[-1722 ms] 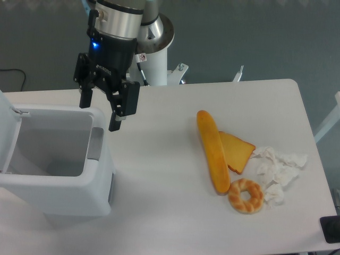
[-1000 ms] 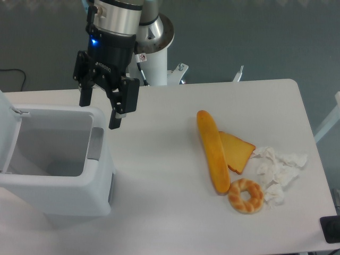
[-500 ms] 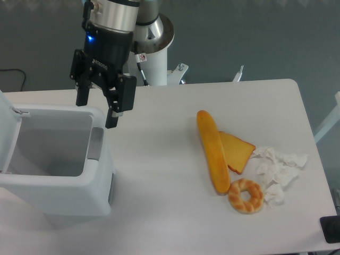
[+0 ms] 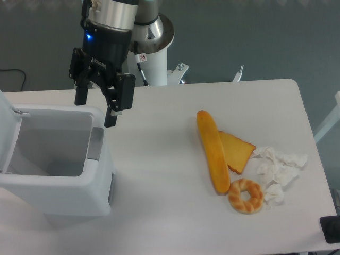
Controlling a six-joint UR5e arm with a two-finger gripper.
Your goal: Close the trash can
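Fixed camera view. Over the last moments the gripper (image 4: 95, 112) has shifted slightly left and upward in the picture, a small drift from its earlier station above the far right corner of the trash can (image 4: 56, 162). The jaws are open and empty; one finger shows over the far rim, the other hangs just right of the bin's right wall. No contact with the bin is visible. Judgement: the closing step has not begun. The arm appears to be repositioning, and the shift brings it a little nearer the lid side.

The trash can stands at the left edge of the surface (image 4: 159, 175), on the near side. Its mouth faces up and is fully open, with grey inner walls visible. The lid (image 4: 8, 127) stands raised at the left side, largely cut off by the picture edge, so its full tilt cannot be judged. The hinge line lies along the left rim. The grey latch (image 4: 96, 144) sits on the right rim, opposite the hinge. The opening's long axis runs roughly near to far. Judgement: closing requires swinging the lid from left to right, down onto the latch.

Well to the right lie a bread loaf (image 4: 213, 151), a toast slice (image 4: 238, 151), a bagel (image 4: 246, 195) and crumpled tissue (image 4: 279, 169), clear of the bin.
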